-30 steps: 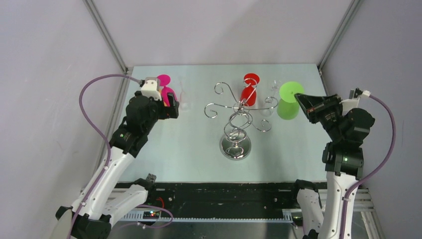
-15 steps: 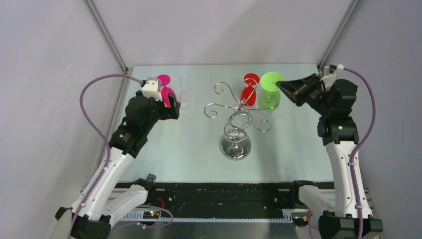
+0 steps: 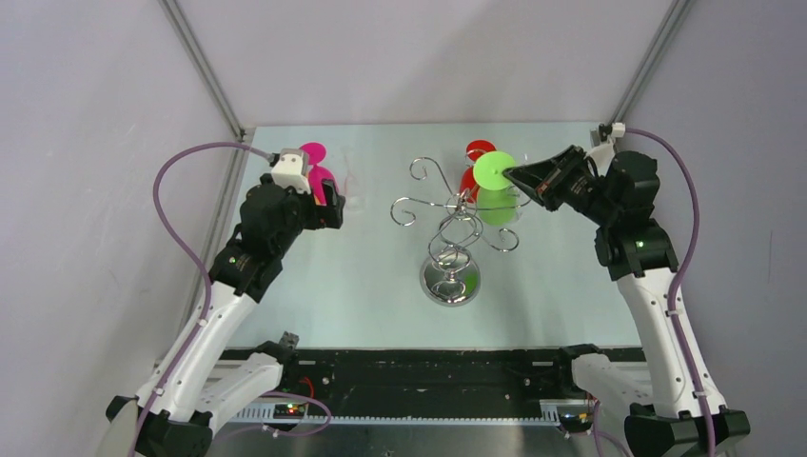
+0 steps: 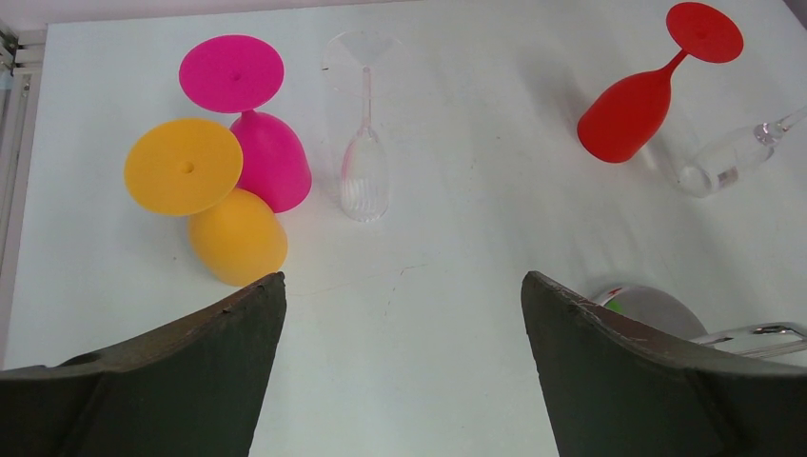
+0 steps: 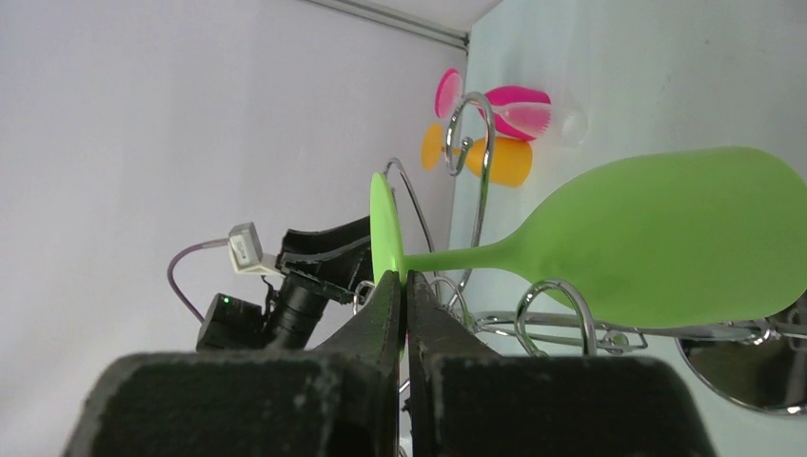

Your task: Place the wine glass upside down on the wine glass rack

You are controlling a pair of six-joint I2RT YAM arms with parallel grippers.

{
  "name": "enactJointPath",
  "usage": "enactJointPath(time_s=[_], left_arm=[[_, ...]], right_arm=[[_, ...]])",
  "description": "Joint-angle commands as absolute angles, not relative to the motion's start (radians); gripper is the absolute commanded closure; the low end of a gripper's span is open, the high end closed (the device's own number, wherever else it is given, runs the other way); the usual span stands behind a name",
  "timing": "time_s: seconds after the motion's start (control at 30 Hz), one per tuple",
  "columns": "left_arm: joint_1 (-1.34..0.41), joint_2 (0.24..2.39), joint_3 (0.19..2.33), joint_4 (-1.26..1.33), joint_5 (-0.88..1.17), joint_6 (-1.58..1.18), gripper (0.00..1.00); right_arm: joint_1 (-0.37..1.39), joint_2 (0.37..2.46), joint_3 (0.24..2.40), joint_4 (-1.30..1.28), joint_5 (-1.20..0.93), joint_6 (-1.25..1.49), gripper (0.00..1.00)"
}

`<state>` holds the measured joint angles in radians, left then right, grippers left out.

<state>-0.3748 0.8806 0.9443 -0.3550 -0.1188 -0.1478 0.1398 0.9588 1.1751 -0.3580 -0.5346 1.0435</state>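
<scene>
The right claw (image 5: 404, 286) is clenched on the green wine glass (image 5: 685, 238), its two fingers pressed together with the thin edge of the foot disc pinched between them. From that pinch the stem runs down and the bowl hangs below it. In the top view the foot is uppermost (tilted rather than plumb). The glass is clear of the bench (image 4: 457, 238) and in among the curled arms of the wine glass rack (image 3: 455, 228). One chrome loop curls just under the point where stem meets bowl, and another rises beyond the foot. Whether the stem sits inside any loop cannot be told. The rack's mirrored base lies below the claw.

The left claw (image 4: 402, 286) is released, its fingers spread wide with nothing between them, above the bench. Ahead and to its left stand an orange glass (image 4: 238, 233) and a pink glass (image 4: 271, 157), feet up, the orange one nearer the claw. A clear glass (image 4: 364, 181) stands just beside the pink one. Far ahead to the right stands a red glass (image 4: 628, 114), with a second clear glass (image 4: 728, 157) beside it.
</scene>
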Motion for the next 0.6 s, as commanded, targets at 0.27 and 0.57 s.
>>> enactJointPath(time_s=[0.27,0.57], left_arm=[[-0.380,0.868,0.934,-0.334,-0.104,-0.123,0.02],[-0.380,0.869,0.934,-0.332,-0.137,-0.133,0.02]], right_arm=[[0.175,0.892,1.223,-0.450,-0.501,0.992,1.00],[0.162,0.824,1.223,-0.539,-0.473,0.956,1.00]])
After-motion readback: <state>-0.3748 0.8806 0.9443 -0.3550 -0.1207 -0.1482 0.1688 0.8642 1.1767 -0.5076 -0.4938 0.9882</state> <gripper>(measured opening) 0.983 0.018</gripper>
